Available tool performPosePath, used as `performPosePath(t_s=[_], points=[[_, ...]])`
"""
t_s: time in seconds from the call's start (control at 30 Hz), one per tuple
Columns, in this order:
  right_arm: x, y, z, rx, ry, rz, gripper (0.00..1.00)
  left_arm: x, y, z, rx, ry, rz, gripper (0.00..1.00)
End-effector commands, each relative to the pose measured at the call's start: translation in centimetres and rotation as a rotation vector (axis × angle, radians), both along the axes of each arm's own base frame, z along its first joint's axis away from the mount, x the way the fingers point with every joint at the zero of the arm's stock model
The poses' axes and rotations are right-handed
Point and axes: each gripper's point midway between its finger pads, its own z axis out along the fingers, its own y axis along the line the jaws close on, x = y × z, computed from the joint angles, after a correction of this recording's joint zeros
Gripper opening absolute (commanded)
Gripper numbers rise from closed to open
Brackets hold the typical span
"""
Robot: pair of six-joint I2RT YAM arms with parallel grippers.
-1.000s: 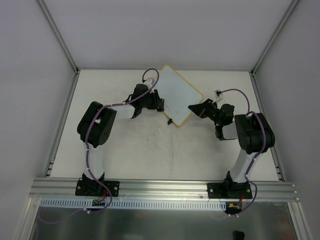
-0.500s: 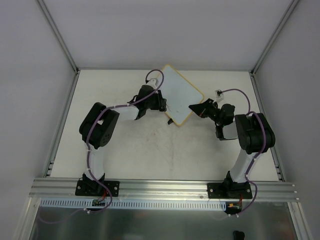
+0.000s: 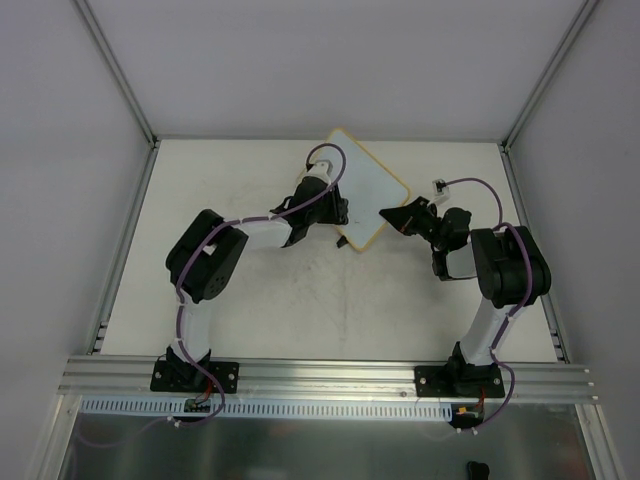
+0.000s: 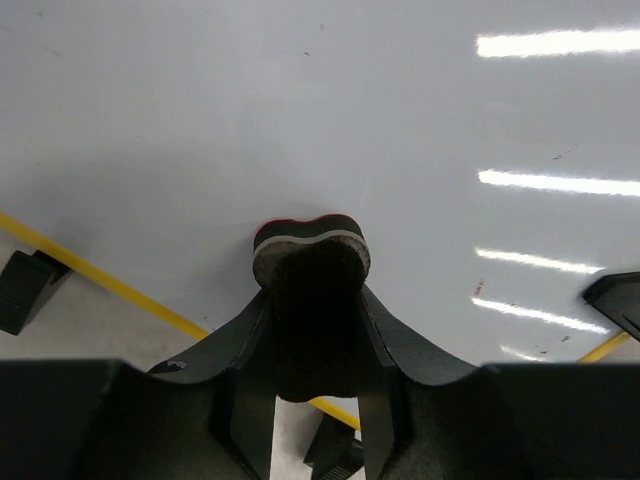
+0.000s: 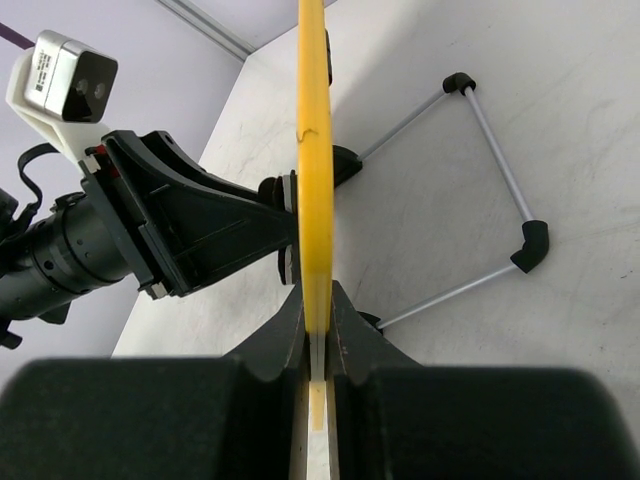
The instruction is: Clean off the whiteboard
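Mid-wipe, I judge: right hand (image 5: 316, 330) clamped on the whiteboard's (image 4: 330, 110) edge, left hand (image 4: 312, 310) clamped on an eraser (image 4: 310, 250) against its face, seemingly almost clean bar faint specks.

The whiteboard (image 3: 375, 195) is propped face up near the far edge of the tabletop (image 3: 300, 300), about midway along it. The left fingers (image 4: 245, 365) hold an eraser (image 4: 312, 290) against its upper face. The right fingers (image 5: 282, 345) clamp its right edge. A wire stand (image 5: 530, 243) lies beneath it.
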Motion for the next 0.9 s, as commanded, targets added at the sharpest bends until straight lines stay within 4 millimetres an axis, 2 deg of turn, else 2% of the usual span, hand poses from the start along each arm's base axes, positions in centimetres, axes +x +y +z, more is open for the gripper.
performPosePath(t_s=[0.0,0.13,0.33,0.43,0.6,0.63,0.73,0.87], points=[[-0.8,2.4,4.9,0.009,-0.264,0.11,0.0,-8.8,-8.1,-2.9,-0.118,0.178,-0.248,0.0],[-0.8,2.3,4.9,0.009,-0.264,0.107,0.0,-10.1,-8.0,-3.1,-0.164,0.194,-0.237,0.0],[-0.7,2.3,4.9,0.009,-0.266,0.106,0.0,-11.8,-9.1,-2.3,-0.184,0.19,-0.284,0.0],[-0.8,2.3,4.9,0.01,-0.266,0.107,0.0,-12.1,-9.0,-2.4,-0.182,0.186,-0.273,0.0],[-0.7,2.3,4.9,0.009,-0.264,0.106,0.0,-10.5,-7.6,-1.6,-0.164,0.148,-0.245,0.0],[-0.8,2.3,4.9,0.01,-0.265,0.106,0.0,-9.8,-6.9,-1.0,-0.17,0.138,-0.23,0.0],[-0.8,2.3,5.0,0.01,-0.265,0.104,0.0,-8.9,-5.1,-0.8,-0.139,0.128,-0.195,0.0],[-0.8,2.3,5.0,0.009,-0.265,0.104,0.0,-6.5,-1.7,-0.7,-0.129,0.13,-0.12,0.0]])
